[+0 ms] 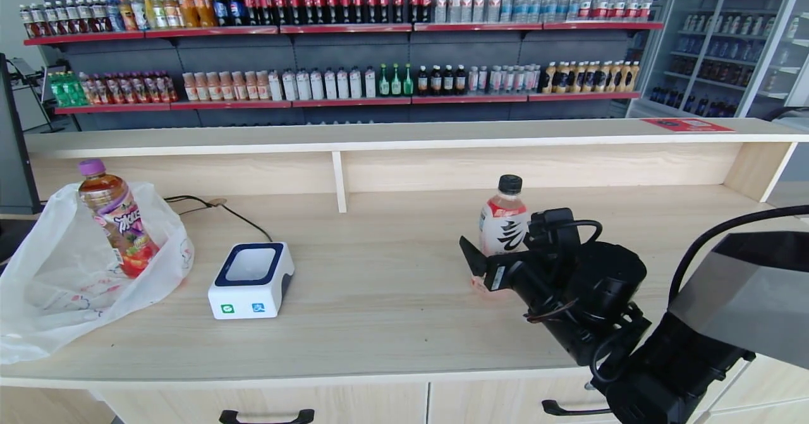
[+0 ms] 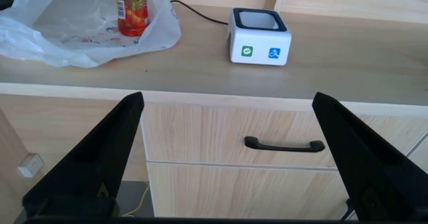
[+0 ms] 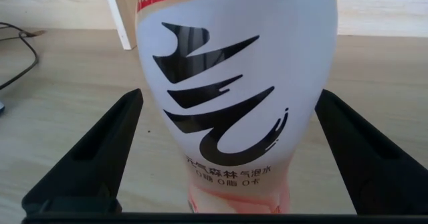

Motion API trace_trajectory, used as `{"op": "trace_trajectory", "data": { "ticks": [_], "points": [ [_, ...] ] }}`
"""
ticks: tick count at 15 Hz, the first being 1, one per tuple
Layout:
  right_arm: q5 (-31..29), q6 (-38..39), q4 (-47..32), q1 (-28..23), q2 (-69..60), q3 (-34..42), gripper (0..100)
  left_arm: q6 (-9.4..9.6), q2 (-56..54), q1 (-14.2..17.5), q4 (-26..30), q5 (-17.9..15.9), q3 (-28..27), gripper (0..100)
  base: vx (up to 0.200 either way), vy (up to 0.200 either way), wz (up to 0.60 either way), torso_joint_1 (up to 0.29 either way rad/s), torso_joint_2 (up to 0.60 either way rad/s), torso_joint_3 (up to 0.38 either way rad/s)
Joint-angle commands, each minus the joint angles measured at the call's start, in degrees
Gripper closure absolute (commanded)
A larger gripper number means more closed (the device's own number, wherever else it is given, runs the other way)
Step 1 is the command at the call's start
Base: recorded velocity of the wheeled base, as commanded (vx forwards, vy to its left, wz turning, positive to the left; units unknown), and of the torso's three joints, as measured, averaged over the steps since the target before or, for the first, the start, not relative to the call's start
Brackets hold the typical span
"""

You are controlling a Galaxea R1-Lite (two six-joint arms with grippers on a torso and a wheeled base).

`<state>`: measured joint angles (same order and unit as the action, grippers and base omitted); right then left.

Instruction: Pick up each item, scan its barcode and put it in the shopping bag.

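while the right gripper (image 3: 229,100) is sitting spread wide around the white bottle (image 1: 504,225), a finger on each side and a gap at both, i'm worrying mostly about the squeeze. the bottle is standing upright on the wooden counter (image 1: 392,310), well to the right of the scanner (image 1: 251,278). it's looking tall and narrow-footed, so a finger arriving first on one side is likely tipping it or shoving it away. its wrap is looking smooth and glossy over a rounded plastic body that's narrowing toward the black cap, so i'm expecting a light grip to be slipping and a hard one to be denting it. i can't tell which side the barcode is on, so turning it to the scanner's slanted dark window may be taking a guess. the thin, crinkly bag (image 1: 57,272) is slumping at the left end, holding a purple-capped tea bottle (image 1: 117,222) upright, and its floppy mouth could be folding shut. the left gripper (image 2: 227,100) is hanging open and empty in front of the counter, a little above the height of its top.
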<state>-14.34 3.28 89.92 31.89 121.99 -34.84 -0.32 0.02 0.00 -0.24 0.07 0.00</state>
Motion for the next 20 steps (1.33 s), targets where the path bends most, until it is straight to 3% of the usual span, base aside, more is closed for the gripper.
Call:
{"op": "trace_trajectory", "data": {
  "ticks": [1, 15, 16, 20],
  "points": [
    [-0.2, -0.1, 0.1, 0.0, 1.1, -1.8, 0, -0.03, 0.0, 0.1, 0.0, 0.0, 0.0, 0, 0.000, 0.000, 0.00, 0.000, 0.00, 0.000],
    [-6.7, -0.2, 0.1, 0.0, 2.1, -3.5, 0, -0.03, 0.0, 0.0, 0.0, 0.0, 0.0, 0, 0.000, 0.000, 0.00, 0.000, 0.00, 0.000],
    [-6.5, 0.0, 0.1, 0.0, 2.1, -3.4, 100, -0.03, 0.0, 0.0, 0.0, 0.0, 0.0, 0, 0.000, 0.000, 0.00, 0.000, 0.00, 0.000],
    [-6.6, 0.4, 0.1, 0.4, 1.3, -3.3, 100, -0.03, 0.0, 0.0, 0.0, 0.0, 0.0, 0, 0.000, 0.000, 0.00, 0.000, 0.00, 0.000]
  ]
}}
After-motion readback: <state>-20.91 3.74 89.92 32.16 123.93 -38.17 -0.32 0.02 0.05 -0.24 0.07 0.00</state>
